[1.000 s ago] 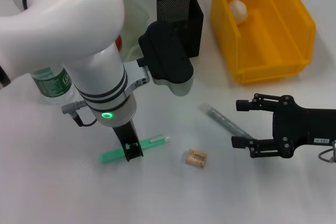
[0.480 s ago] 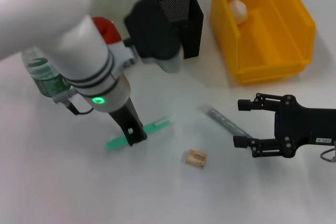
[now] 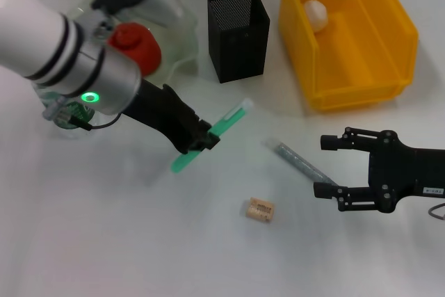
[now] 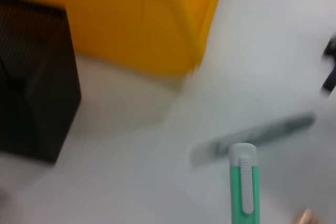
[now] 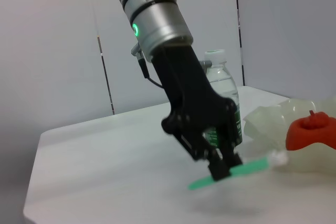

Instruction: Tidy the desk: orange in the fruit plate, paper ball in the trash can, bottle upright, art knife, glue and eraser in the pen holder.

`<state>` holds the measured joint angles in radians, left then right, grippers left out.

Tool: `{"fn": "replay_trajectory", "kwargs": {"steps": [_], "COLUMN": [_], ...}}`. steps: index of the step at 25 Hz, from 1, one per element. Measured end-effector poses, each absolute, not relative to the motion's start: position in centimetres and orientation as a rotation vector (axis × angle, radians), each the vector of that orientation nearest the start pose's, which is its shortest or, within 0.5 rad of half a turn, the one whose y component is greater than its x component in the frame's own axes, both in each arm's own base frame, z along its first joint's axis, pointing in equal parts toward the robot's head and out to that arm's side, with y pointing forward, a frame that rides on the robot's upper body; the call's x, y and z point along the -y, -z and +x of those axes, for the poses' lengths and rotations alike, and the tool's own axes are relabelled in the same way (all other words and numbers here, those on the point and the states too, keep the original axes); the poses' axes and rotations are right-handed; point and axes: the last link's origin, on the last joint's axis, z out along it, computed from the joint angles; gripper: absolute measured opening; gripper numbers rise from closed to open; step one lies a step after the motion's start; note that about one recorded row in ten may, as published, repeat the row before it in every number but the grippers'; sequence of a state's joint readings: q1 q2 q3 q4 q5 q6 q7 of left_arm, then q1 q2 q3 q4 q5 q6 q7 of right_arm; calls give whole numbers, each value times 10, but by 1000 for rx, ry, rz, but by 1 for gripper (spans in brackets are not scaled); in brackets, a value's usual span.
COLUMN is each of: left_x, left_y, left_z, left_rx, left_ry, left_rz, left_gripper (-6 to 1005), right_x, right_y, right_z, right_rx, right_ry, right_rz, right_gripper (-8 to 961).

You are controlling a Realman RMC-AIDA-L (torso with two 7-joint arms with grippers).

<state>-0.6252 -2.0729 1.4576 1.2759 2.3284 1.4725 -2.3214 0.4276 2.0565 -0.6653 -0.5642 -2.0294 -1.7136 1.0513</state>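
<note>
White tabletop (image 3: 139, 241) underfoot, pale grey panelled wall (image 5: 52, 51) with dark vertical seams behind.

White tabletop (image 3: 104, 241) carries: pale green ruffled glass fruit plate (image 3: 177, 39), square black wire-mesh pen holder (image 3: 238, 35), bright yellow plastic trash can (image 3: 361, 53). Grey glue stick (image 3: 295, 161) lies flat beside small tan eraser (image 3: 259, 210). Clear plastic bottle (image 5: 223, 98) stands upright near the plate.

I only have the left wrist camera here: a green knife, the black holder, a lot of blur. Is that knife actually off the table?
Observer: Yes. In the right wrist view the left gripper holds the art knife in the air above the desk.
Operator: And the right gripper?
Observer: The right gripper is open, held above the table.
Operator: Is the orange sorted?
Observer: Yes, the orange sits in the fruit plate.
</note>
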Motion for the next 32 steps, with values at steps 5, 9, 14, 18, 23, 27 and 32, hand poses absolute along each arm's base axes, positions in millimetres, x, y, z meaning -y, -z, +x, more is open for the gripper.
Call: {"fn": "replay_trajectory", "kwargs": {"steps": [5,9,14,18,23,27,32], "left_x": [-348,-347,-342,-338,-334,-331,-332], "left_y": [24,31,42,49,55,58,58], "left_z": [-157,-170,-179,-186,-196,-205,-213], "left_rx": [643,628,564,441,364,341,352], "left_ry": [53,324,594,769,938,1046,1125], "left_rz": [-2962,-2999,-3001,-2941,-2821,-2686,-2520], "left_gripper": [193,194,194,195,196,197,197], "right_x": [-275,-275,-276,-275,-271,-267,-263], "right_y": [5,5,4,1,-2,-2,1], "right_z": [292,292,293,297,302,306,307], "right_rx": [-387,-392,-399,-408,-403,-403,-397], "right_ry": [-761,-761,-759,-781,-801,-828,-861], "right_rz": [-2818,-2814,-2800,-2747,-2693,-2646,-2605], "right_gripper": [809,809,809,808,808,808,808]}}
